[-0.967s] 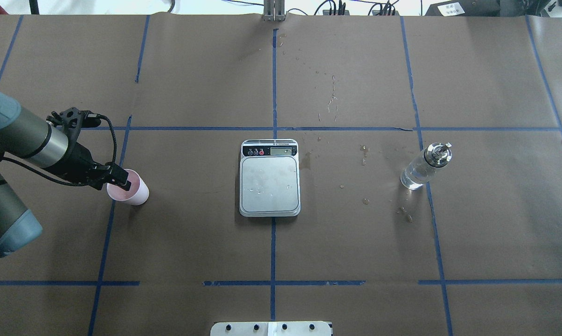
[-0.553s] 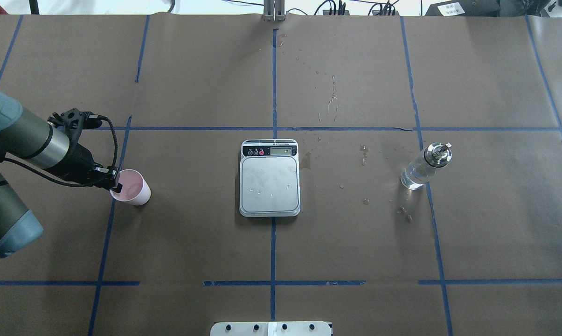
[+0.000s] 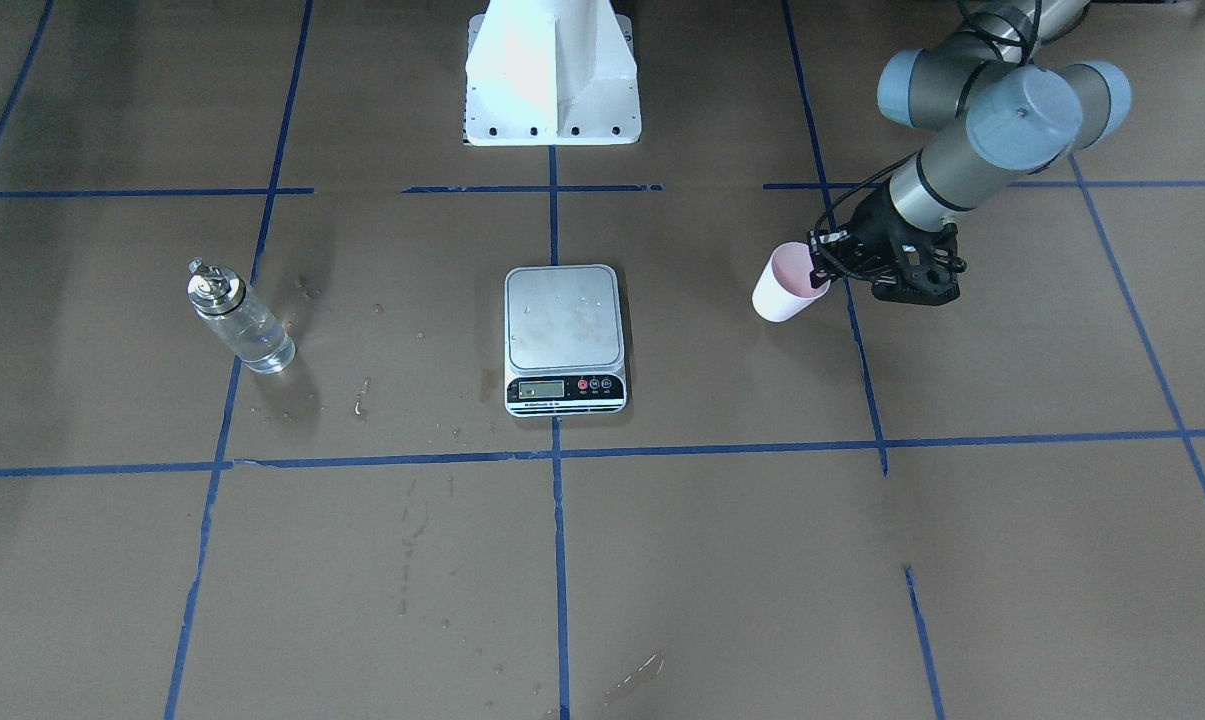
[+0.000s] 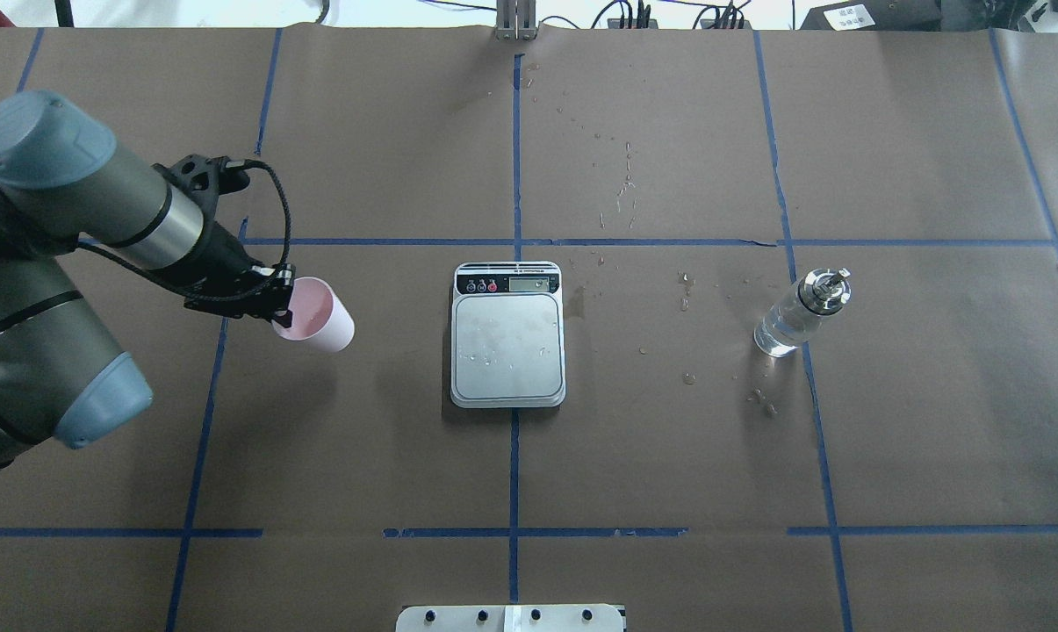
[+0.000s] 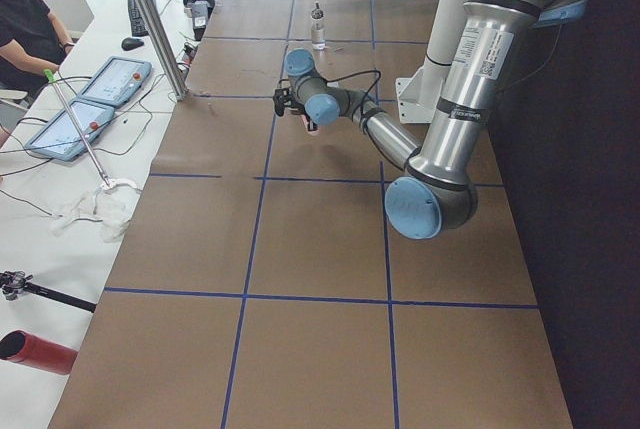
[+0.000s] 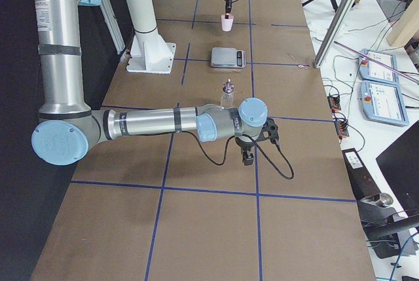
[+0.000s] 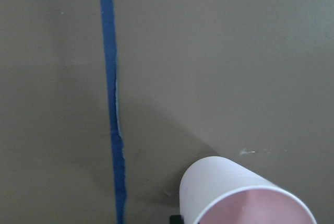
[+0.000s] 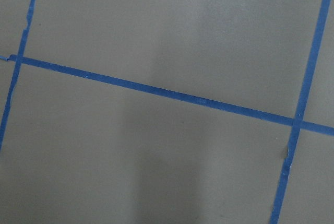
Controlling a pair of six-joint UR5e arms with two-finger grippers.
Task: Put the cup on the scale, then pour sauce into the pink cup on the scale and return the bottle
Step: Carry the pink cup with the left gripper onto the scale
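Note:
My left gripper [image 4: 284, 300] is shut on the near rim of the pale pink cup [image 4: 320, 319] and holds it tilted above the table, left of the scale [image 4: 508, 338]. The front-facing view shows the cup [image 3: 787, 285] in that gripper [image 3: 824, 266], clear of the paper. The left wrist view shows the cup [image 7: 235, 192] at its bottom edge. The scale's steel platform [image 3: 563, 318] is bare except for droplets. The glass bottle [image 4: 796, 314] with its silver spout cap stands upright to the scale's right, clear sauce [image 4: 776, 335] in its base. My right gripper [image 6: 247, 154] shows only in the exterior right view; I cannot tell its state.
Brown paper with blue tape lines [image 4: 514, 439] covers the table. Dried drips and stains [image 4: 621, 197] lie between the scale and the bottle. The robot's white base [image 3: 552, 70] stands in front of the scale. An operator [image 5: 25, 29] and tablets [image 5: 85, 109] are at a side desk.
My left gripper has closed on the cup's rim, lifted it off the table and carried it to the right, towards the scale. The bottle and scale have not moved.

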